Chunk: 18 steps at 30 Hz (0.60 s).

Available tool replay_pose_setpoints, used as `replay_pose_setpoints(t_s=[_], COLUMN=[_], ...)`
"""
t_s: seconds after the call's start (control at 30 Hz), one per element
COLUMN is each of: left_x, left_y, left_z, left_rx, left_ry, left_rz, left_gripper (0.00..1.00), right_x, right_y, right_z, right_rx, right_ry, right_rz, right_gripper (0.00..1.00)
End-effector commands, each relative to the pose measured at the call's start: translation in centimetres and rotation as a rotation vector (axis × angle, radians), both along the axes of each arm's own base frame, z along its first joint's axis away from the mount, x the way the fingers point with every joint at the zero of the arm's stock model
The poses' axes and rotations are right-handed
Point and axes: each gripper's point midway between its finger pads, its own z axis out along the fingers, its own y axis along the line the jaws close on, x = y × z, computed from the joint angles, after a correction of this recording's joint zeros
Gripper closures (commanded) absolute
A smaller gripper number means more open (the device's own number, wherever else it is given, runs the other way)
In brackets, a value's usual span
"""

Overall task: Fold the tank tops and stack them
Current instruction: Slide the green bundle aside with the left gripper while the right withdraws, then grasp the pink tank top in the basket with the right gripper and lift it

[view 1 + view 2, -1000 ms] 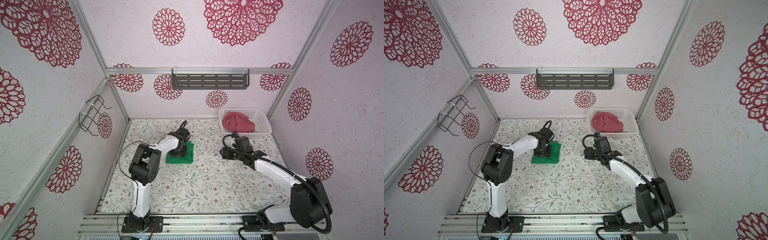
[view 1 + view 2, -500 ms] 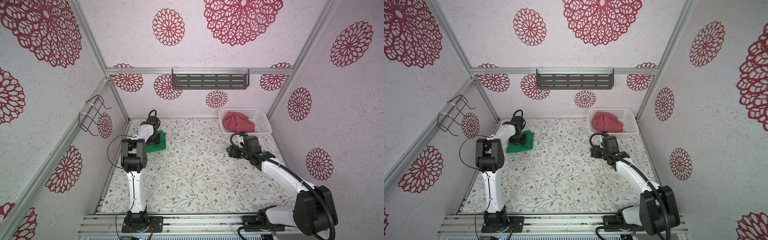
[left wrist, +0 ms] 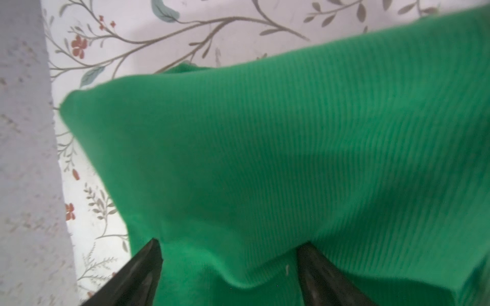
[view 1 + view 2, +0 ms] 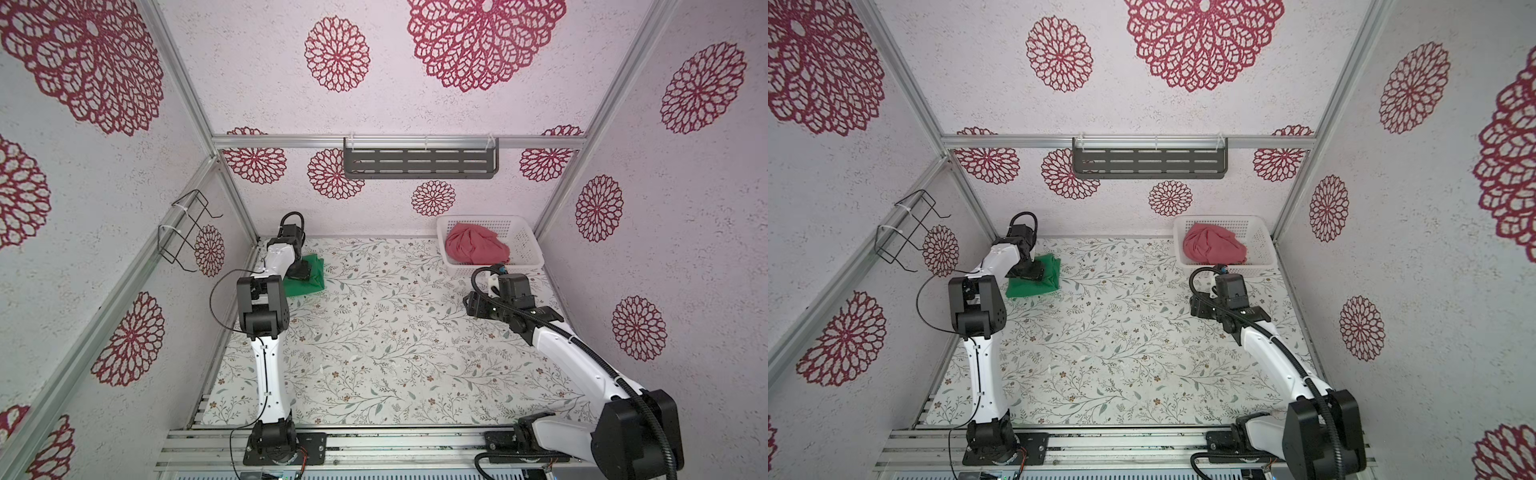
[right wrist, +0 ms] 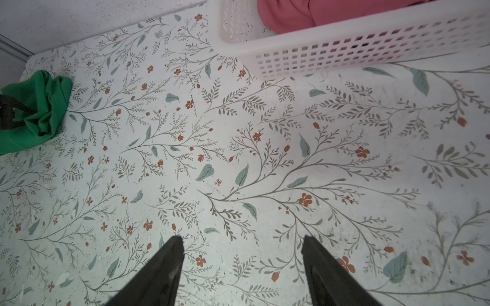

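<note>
We found the white basket (image 4: 524,244) at the back right, with the crumpled red tank top (image 4: 477,249) in it. The green tank top (image 4: 312,277) lay by the left wall, moved there from mid-table a second earlier. The left gripper (image 3: 229,243) stood over it with fingers spread wide. The right gripper (image 5: 242,238), fingers apart and empty, had drawn nearer the basket.

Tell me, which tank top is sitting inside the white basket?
The pinkish red tank top, bunched up inside the white basket at the far right. The green tank top lies outside it, on the table by the far left corner.
</note>
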Motion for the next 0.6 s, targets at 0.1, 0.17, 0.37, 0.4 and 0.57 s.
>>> replay_pose_setpoints(t_s=[0.1, 0.17, 0.37, 0.4, 0.57], left_x=[1.2, 0.9, 0.5, 0.4, 0.3], left_y=[-2.7, -3.6, -6.0, -6.6, -9.0], left_z=[9.4, 9.4, 5.4, 4.5, 0.6], left_rx=[-0.079, -0.106, -0.193, -0.216, -0.291], left_ry=[-0.256, -0.263, -0.215, -0.207, -0.163], left_rz=[0.031, 0.054, 0.121, 0.127, 0.14], left_gripper=[0.2, 0.26, 0.47, 0.49, 0.53], right_x=[0.2, 0.2, -0.3, -0.3, -0.2], right_y=[-0.9, -1.0, -1.2, -1.4, -2.4], right_z=[2.3, 2.5, 2.6, 2.6, 2.8], right_rx=[0.0, 0.005, -0.002, -0.007, -0.023], right_ry=[-0.051, -0.054, -0.053, -0.055, -0.06], right_rz=[-0.039, -0.041, -0.049, -0.054, -0.087], right_gripper=[0.25, 0.25, 0.25, 0.25, 0.25])
